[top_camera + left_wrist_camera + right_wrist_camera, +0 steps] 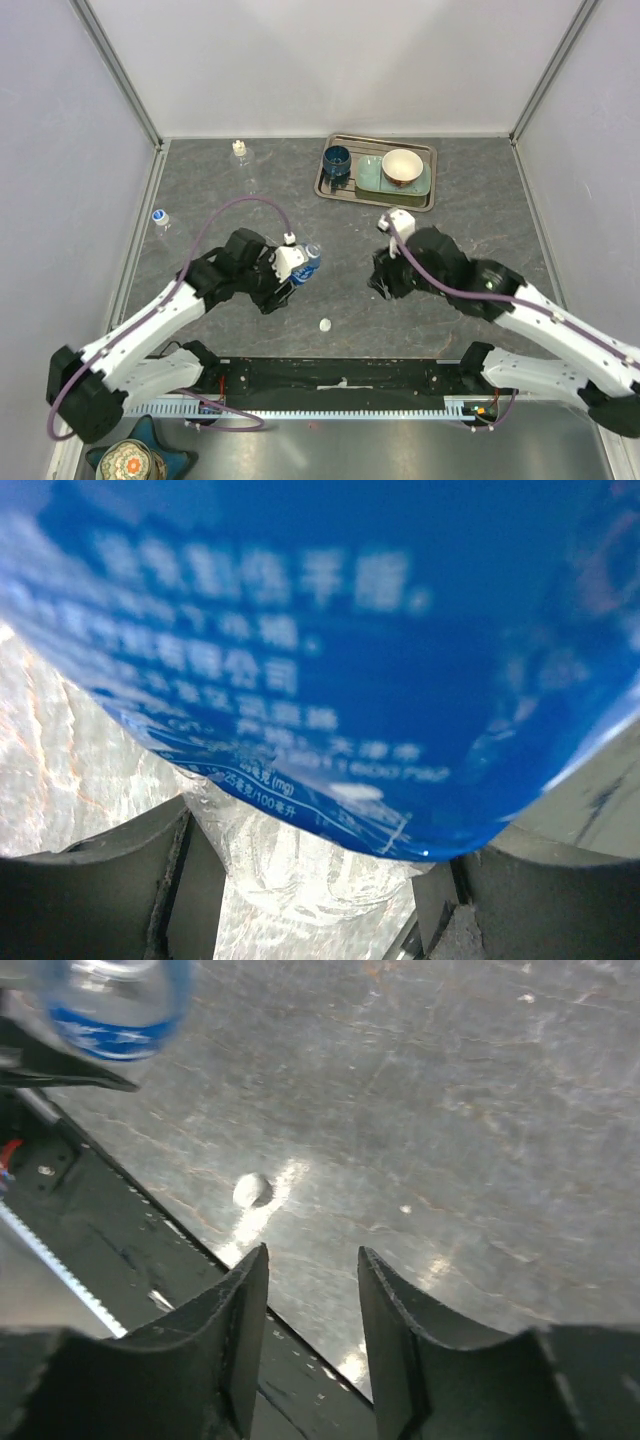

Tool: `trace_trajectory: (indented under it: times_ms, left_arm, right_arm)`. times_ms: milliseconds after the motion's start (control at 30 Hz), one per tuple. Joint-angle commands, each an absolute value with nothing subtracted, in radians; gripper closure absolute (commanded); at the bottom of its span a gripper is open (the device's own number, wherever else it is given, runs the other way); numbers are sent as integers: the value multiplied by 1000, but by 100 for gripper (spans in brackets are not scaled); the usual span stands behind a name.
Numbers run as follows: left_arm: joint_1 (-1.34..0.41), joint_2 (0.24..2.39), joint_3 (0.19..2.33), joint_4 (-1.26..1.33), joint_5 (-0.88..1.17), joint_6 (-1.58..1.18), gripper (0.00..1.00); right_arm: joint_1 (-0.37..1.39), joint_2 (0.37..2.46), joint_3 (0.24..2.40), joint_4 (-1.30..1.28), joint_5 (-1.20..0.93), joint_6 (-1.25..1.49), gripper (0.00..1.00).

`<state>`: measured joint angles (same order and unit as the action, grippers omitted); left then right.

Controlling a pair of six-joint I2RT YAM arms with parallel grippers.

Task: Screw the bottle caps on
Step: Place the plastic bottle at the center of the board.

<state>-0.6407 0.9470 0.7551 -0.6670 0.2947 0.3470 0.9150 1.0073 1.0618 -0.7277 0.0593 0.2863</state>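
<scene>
White-shelled, black-jointed left arm (140,338) and matching right arm (560,323), each carrying a looped purple cable (225,206); the right gripper (313,1252) has dark grey, wedge-shaped fingers (240,1345).

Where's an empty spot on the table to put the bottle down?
Bare table lies between the tray, the left gripper and the right gripper, and right of the tray toward the wall. The tray is crowded; a loose cap sits near the front edge.

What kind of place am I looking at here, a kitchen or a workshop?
Likely a robot lab test booth, not a kitchen: plain white panels wall in a grey table, and a left arm and a right arm are bolted at its near edge.
</scene>
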Motion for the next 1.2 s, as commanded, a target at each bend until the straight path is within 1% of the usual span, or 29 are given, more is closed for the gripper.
trace_trajectory:
  times_ms: [0,33,67,133,167,233,267,433,533,633,667,733,767,800,833,867,900,967,1033,1067,1167]
  left_arm:
    - [-637,1083,752,-661,189,483,98]
    - [-638,1159,762,-658,189,480,98]
    - [-641,1192,782,-655,183,476,98]
    - [-652,1259,796,-625,157,479,98]
    - [-663,1317,807,-615,132,486,98]
    - [-669,1363,821,-600,123,488,98]
    - [-679,1412,831,-588,108,489,98]
    - [-689,1522,839,-571,77,499,98]
    - [-696,1586,838,-552,46,496,96]
    - [-709,1624,836,-540,15,489,87]
    - [-713,1631,839,-538,2,486,80]
    - [-713,1623,839,-538,2,485,73]
    - [-713,1614,841,-537,-24,485,67]
    - [-713,1599,844,-538,-25,485,66]
    - [-713,1565,845,-545,-23,483,59]
    - [-715,1546,862,-554,-17,476,46]
    - [-715,1528,876,-570,-8,472,39]
    - [-715,1471,928,-624,-5,459,27]
    - [-719,1433,989,-681,30,456,8]
    - [-722,1402,1014,-702,38,454,6]
    - [-748,1344,1103,-780,102,445,5]
  right_arm:
    - [965,835,835,-552,31,518,52]
    - [974,816,812,-545,50,537,51]
    - [980,799,789,-532,76,561,48]
    - [983,775,778,-522,121,575,48]
    - [983,775,773,-506,124,577,48]
    - [985,785,773,-497,129,574,48]
    - [985,790,767,-483,124,572,47]
    - [999,831,742,-456,181,586,46]
    - [999,807,749,-440,212,581,42]
    - [999,810,755,-445,219,594,41]
    - [999,827,752,-446,212,600,41]
    - [999,844,732,-449,203,618,40]
    - [999,854,721,-448,199,627,40]
    - [999,857,707,-443,195,632,39]
    - [999,856,686,-439,195,640,39]
    - [999,850,678,-439,195,653,39]
    - [1000,844,669,-439,198,657,39]
    - [1000,819,646,-439,199,664,39]
    - [1000,807,637,-449,212,672,41]
    - [1000,796,637,-457,219,676,41]
    - [1000,763,638,-477,256,695,44]
